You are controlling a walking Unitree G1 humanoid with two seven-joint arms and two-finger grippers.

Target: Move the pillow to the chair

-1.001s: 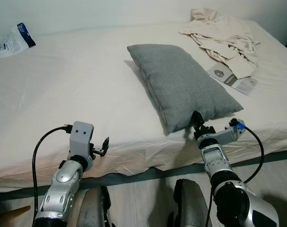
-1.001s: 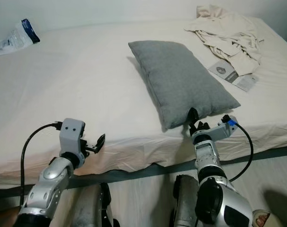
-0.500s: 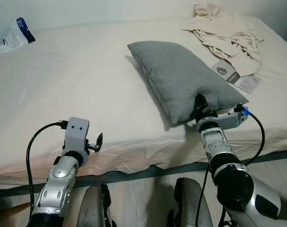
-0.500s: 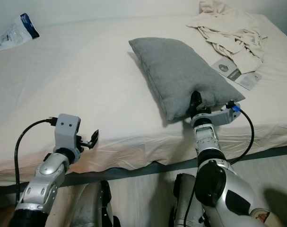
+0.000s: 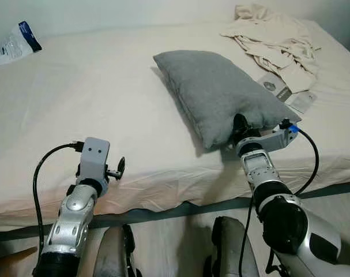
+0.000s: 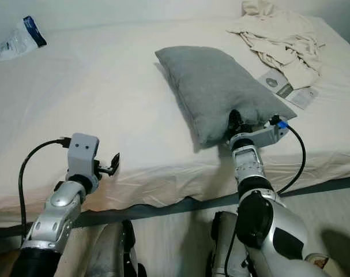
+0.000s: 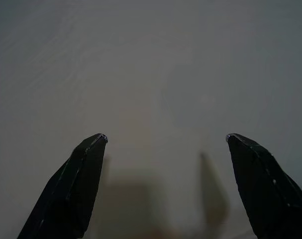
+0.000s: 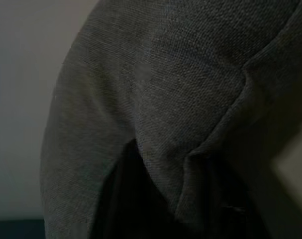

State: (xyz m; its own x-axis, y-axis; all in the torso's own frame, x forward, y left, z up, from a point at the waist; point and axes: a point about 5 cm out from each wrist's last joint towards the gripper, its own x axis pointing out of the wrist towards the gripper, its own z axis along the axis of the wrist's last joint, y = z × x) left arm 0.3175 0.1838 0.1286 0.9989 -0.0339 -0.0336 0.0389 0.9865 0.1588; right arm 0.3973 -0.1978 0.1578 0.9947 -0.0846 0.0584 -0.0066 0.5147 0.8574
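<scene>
**Q:** On the bed, from its left edge to its right, what lies around the pillow?

**A:** At the far-left corner of the bed (image 5: pixel 76 86) lies a white-and-blue plastic packet (image 5: pixel 12 46); its print is too small to read. The grey pillow (image 5: pixel 218 95) lies right of centre, running diagonally, its near corner reaching toward the bed's front edge. Just beside its right side lies a grey-and-white leaflet (image 5: pixel 284 92) bearing a round emblem, the wording illegible. At the far-right corner sits a crumpled cream garment (image 5: pixel 275 40), partly covering the leaflet. Bare sheet separates the pillow from the front edge on the left half.

**Q:** Where are the grippers?

**A:** The left gripper (image 5: pixel 120 168) hovers over the front edge of the bed, well apart from the pillow; the left wrist view shows its fingers (image 7: pixel 73 186) spread wide above plain sheet. The right gripper (image 5: pixel 239 124) is at the pillow's near corner, fingers pinched together on the fabric; the right wrist view shows the grey weave (image 8: pixel 180 84) puckered into a fold there.

**Q:** What differs from one second earlier?

**A:** The pillow's near corner has risen and bunched where the right gripper holds it, and that gripper has moved up from just below the corner into the fabric. The left gripper has lifted slightly.
</scene>
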